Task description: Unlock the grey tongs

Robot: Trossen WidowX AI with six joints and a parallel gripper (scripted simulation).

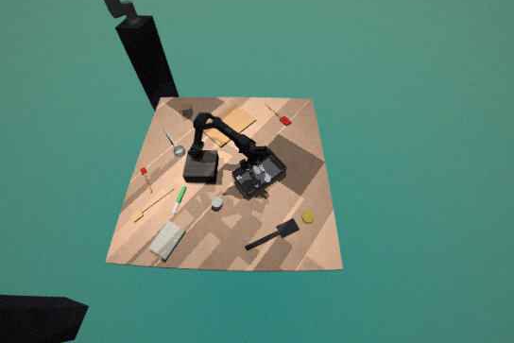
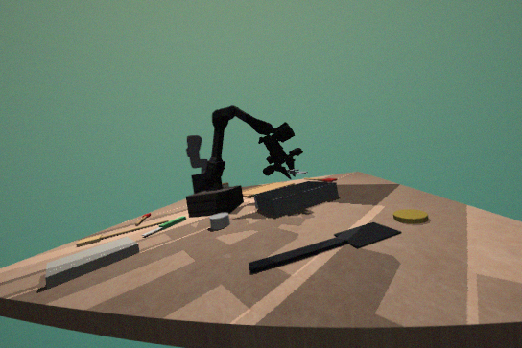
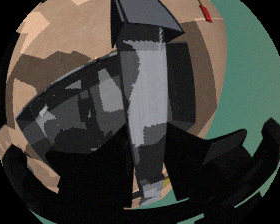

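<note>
now i see my hand [image 2: 291, 171] clamped on the grey tongs [image 3: 147, 106], raised just above the roasting tin [image 2: 297, 197] near the worktop [image 2: 432, 264] middle.

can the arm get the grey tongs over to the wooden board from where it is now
Probably yes. The black parallel-jaw gripper is shut on the grey metal tongs and holds them above the dark roasting tin. The flat tan wooden board lies close behind the arm, with nothing standing in between.
</note>
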